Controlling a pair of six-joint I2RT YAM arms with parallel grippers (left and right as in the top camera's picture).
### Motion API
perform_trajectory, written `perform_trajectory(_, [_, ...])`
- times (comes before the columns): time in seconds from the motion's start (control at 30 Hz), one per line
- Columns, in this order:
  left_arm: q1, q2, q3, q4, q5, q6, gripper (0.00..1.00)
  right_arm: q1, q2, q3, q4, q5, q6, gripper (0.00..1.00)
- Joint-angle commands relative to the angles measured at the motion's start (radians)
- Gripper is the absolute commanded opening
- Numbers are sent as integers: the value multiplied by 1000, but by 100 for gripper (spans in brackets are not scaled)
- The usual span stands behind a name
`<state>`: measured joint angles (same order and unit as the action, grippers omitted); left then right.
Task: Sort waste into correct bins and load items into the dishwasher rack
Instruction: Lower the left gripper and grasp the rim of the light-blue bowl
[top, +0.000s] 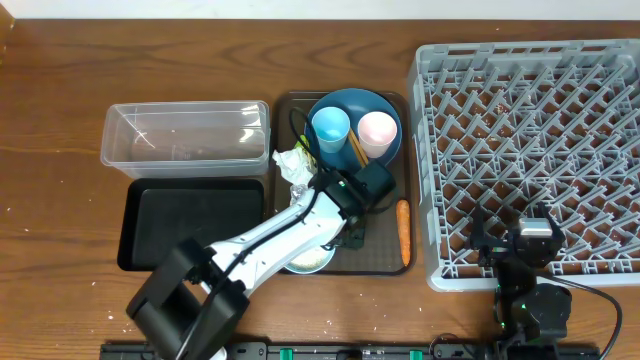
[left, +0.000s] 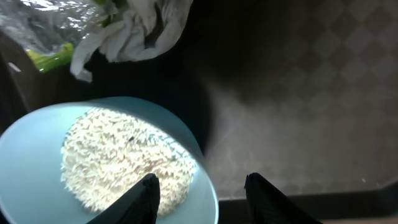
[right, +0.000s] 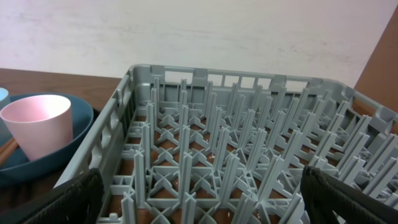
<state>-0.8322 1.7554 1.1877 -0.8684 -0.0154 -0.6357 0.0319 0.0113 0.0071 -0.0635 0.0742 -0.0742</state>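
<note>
Over the near corner of the brown serving tray (left: 298, 93), the left pincer (left: 200, 178) hangs spread, gripping nothing, with one finger above the inside of the light blue bowl (left: 28, 165) and the other outside it, so the rim lies between the two

That rim looks like the place to take hold: a thin, stiff edge, probably smooth and a little slippery, with the pinch best set deep. The bowl carries a heap of loose white rice (left: 118, 155), so it should feel light but lopsided when held by one side, and likely to swing down in the grip. Any tilt would spill grains, so it wants carrying level until it is over a bin

Just beyond the bowl lie the crumpled tissue (left: 137, 31) and the green-and-yellow wrapper (left: 46, 59), both soft and easily crushed. To the left of the serving tray on the surface sit the black tray (top: 190, 225) and the clear tub (top: 180, 135)

Well apart, the right pincer (right: 200, 186) is spread wide and bare at the near edge of the grey rack (top: 520, 50)
</note>
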Motion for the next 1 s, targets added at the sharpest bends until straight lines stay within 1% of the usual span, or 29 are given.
perform_trajectory(0.0, [-1,19,-8,6,-23,-32,47,-6,-5,-2,-4,-4,-10,99])
perform_trajectory(0.23, [-2,41,-8,7,-23,-34,46,-6,-5,-2,-4,-4,-10,99])
perform_trajectory(0.37, [-19,41,-9,11,-23,-59,45,-6,-5,-2,-4,-4,-10,99])
perform_trajectory(0.5, [-45,41,-18,40,-23,-59,40,-6,-5,-2,-4,-4,-10,99])
perform_trajectory(0.6, [-64,41,-33,72,-24,-59,40,-6,-5,-2,-4,-4,-10,99])
perform_trajectory(0.8, [-69,41,-67,78,-109,-85,40,-6,-5,-2,-4,-4,-10,99])
perform_trajectory(0.97, [-70,41,-71,76,-112,-85,40,-6,-5,-2,-4,-4,-10,99])
